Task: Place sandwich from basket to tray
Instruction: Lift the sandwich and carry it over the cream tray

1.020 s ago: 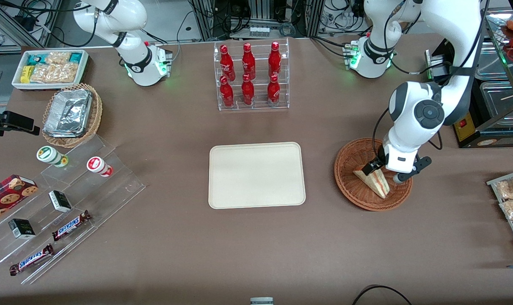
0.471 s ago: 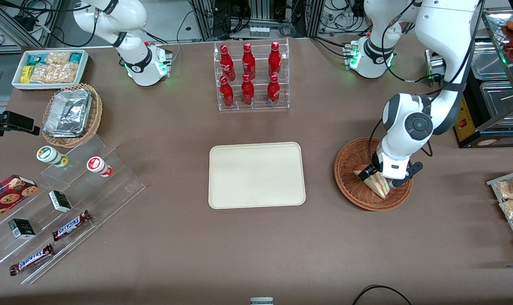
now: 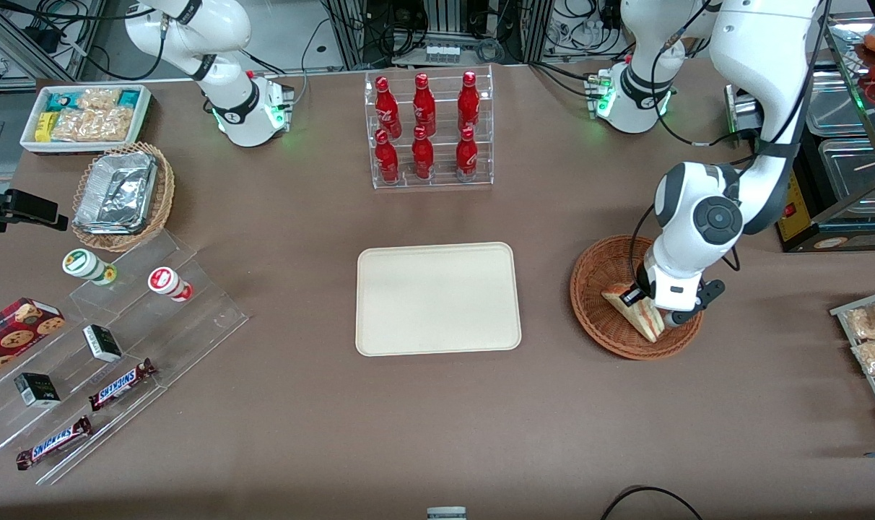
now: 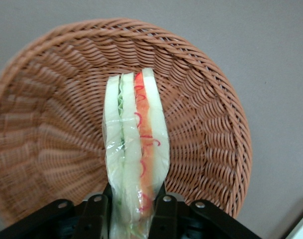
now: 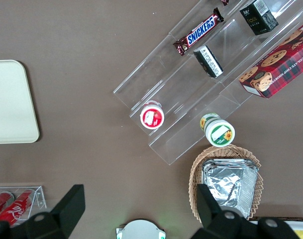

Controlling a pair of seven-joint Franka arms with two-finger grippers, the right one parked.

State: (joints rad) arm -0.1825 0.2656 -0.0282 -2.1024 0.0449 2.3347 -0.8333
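Note:
The sandwich (image 3: pixel 634 310), a white-bread wedge with red and green layers in clear wrap, lies in the reddish-brown woven basket (image 3: pixel 595 318) toward the working arm's end of the table. My left gripper (image 3: pixel 652 307) is down inside the basket and shut on the sandwich (image 4: pixel 136 154); its black fingers (image 4: pixel 163 216) press both bread faces, and the wedge's tip points out over the basket weave (image 4: pixel 51 139). The cream tray (image 3: pixel 437 298) lies flat in the middle of the table, beside the basket, with nothing on it.
A clear rack of red bottles (image 3: pixel 427 130) stands farther from the front camera than the tray. Toward the parked arm's end are a tan wicker basket with a foil container (image 3: pixel 120 195), a white box of snacks (image 3: pixel 85 117) and acrylic steps with candy bars (image 3: pixel 112 347). Snack packets (image 3: pixel 871 339) lie in white containers.
The left arm has come lower into the basket and its fingers have shut on the sandwich, which has shifted slightly within the basket.

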